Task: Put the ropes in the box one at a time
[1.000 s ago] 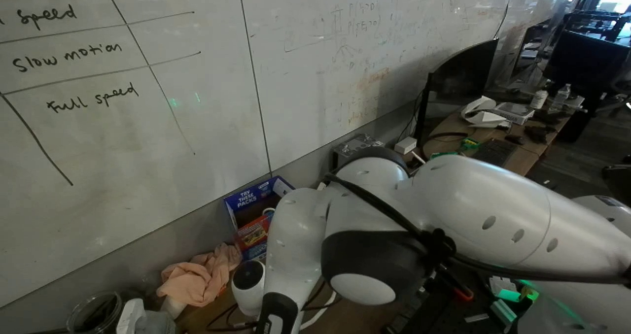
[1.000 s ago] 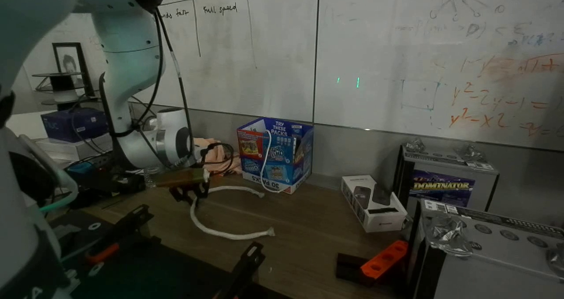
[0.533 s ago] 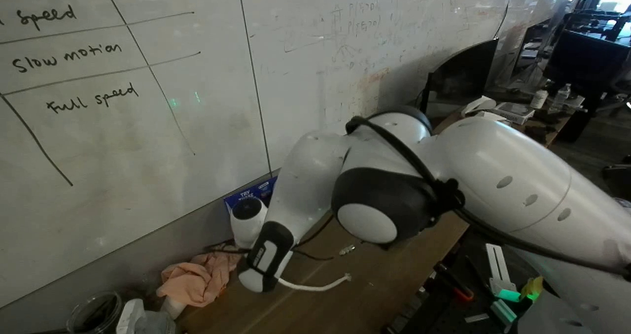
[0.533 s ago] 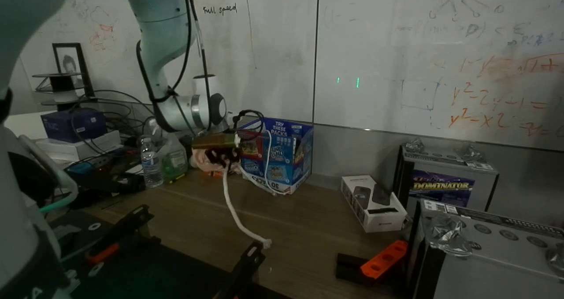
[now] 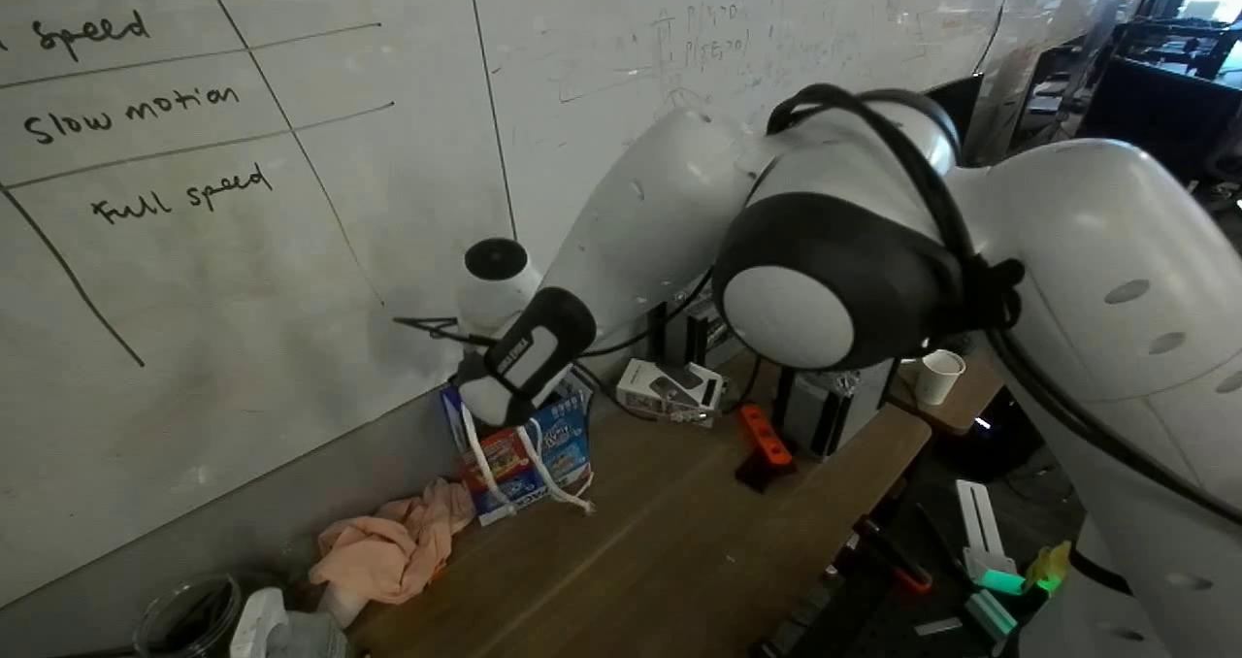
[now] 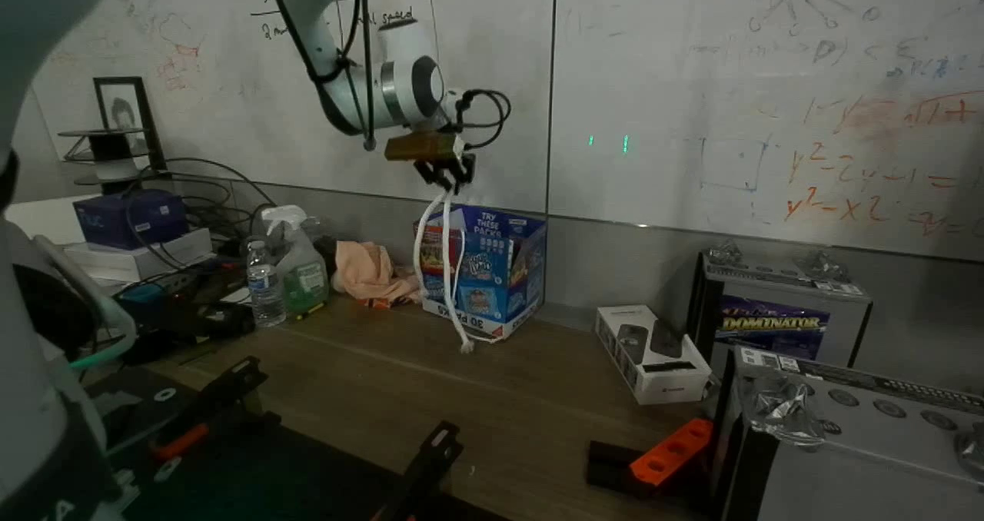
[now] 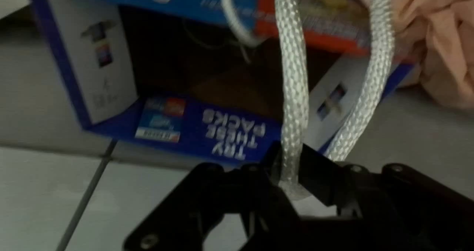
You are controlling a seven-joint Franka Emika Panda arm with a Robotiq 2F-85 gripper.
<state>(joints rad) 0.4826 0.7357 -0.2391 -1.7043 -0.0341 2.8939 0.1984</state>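
Observation:
My gripper [image 6: 446,179] is up in the air above the blue box [image 6: 488,275], shut on one white rope [image 6: 447,260]. Two strands of that rope hang down in front of the box, the longer one reaching low near the table. In the wrist view the rope [image 7: 293,77] is pinched partway along between the black fingers [image 7: 314,175]. The box's open top [image 7: 207,77] lies below, its interior dark. Another white rope [image 7: 232,17] drapes over the printed wall, part inside and part outside. The arm hides the gripper in an exterior view.
A pinkish-beige cloth [image 6: 369,271] lies beside the box, with a spray bottle [image 6: 304,271] and a water bottle [image 6: 265,287] farther along. A white carton [image 6: 653,356], an orange piece [image 6: 671,452] and grey batteries [image 6: 776,306] stand on the opposite side. The whiteboard [image 6: 653,60] rises behind.
My gripper has risen from near the table and travelled over to the box, staying shut. The held rope, earlier lying along the table, now hangs below it.

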